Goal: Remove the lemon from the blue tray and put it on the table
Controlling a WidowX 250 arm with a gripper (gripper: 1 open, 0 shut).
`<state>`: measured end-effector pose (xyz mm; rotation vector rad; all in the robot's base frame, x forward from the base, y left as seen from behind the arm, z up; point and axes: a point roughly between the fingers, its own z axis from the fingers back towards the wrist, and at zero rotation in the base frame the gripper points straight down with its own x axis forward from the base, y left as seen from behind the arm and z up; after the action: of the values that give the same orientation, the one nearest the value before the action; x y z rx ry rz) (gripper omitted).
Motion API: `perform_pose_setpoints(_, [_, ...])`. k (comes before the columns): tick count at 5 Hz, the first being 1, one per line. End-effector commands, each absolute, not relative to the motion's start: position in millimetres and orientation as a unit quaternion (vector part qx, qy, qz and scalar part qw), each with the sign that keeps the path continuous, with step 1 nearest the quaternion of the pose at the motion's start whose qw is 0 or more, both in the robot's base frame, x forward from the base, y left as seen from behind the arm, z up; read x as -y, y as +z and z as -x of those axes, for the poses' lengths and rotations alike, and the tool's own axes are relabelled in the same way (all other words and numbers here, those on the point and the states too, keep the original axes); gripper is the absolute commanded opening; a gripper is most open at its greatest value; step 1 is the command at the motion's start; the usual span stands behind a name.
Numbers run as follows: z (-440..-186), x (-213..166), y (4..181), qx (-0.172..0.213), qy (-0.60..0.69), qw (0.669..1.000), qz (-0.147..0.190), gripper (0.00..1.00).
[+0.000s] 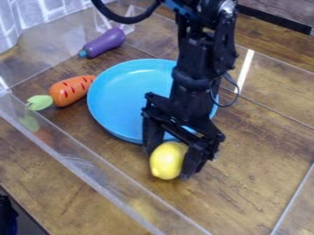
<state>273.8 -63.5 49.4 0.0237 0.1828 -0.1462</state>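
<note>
Jaws stand wide apart on the gripper (175, 154), gripping nothing. The lemon (167, 162) lies on the table (73, 193) between them, just outside the near rim of the blue tray (123, 96). Beyond the tray's far-left side: carrot (72, 89), eggplant (103, 41).

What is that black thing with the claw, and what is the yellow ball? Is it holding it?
The black thing is a robot arm, and the claw at its end is its gripper, which works like a hand. One camera looks down at the wooden table from the front, a bit above. The yellow ball is a toy lemon. It sits on the table just outside the big blue tray, between the claw's two fingers. The fingers are spread wide open, so the lemon seems to be lying there, not squeezed. On the left lies a toy carrot, and farther back a purple toy eggplant. The tray itself has nothing in it.
</note>
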Motion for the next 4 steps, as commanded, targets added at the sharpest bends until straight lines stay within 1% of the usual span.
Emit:
perform_pose_setpoints(1, [-283, 55, 82.8, -0.050, -0.067, 0.996, -0.011, 1.00])
perform_pose_setpoints(3, [-291, 34, 108.5, -0.044, -0.102, 0.994, -0.026, 1.00])
perform_pose_setpoints(4, [-301, 25, 114.8, -0.041, -0.108, 0.993, -0.030, 1.00])
